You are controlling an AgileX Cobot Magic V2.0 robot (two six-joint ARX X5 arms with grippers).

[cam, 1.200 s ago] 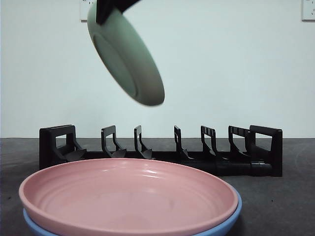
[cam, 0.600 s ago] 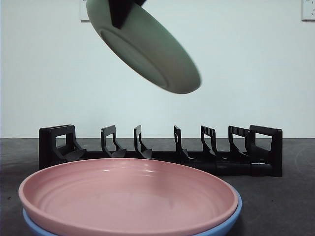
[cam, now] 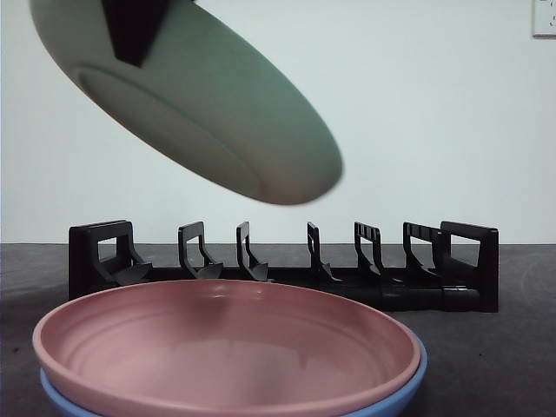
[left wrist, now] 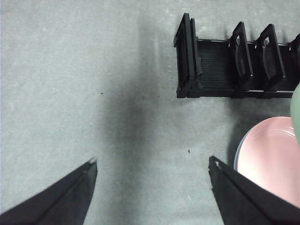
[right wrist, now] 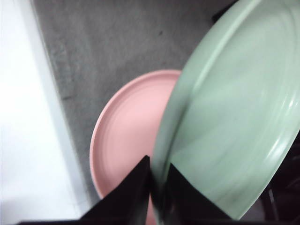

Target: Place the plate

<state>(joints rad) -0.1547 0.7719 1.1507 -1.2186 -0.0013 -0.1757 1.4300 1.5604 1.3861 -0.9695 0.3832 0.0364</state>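
Observation:
My right gripper point(right wrist: 158, 185) is shut on the rim of a pale green plate point(right wrist: 234, 117) and holds it tilted in the air. In the front view the green plate point(cam: 200, 113) hangs large at the upper left, above the pink plate point(cam: 226, 352), with the gripper point(cam: 135, 35) dark at the top. The black dish rack point(cam: 287, 269) stands behind on the table with all its slots bare. My left gripper point(left wrist: 150, 164) is open and empty over bare table, beside the rack's end point(left wrist: 187, 56).
The pink plate sits stacked on a blue plate point(cam: 400, 391) at the near edge of the front view. The pink plate also shows in both wrist views point(left wrist: 269, 159) point(right wrist: 126, 136). A white wall stands behind the rack.
The green plate has moved nearer to the front camera and lower, looming larger and further left over the pink plate. Its tilt is flatter than before.

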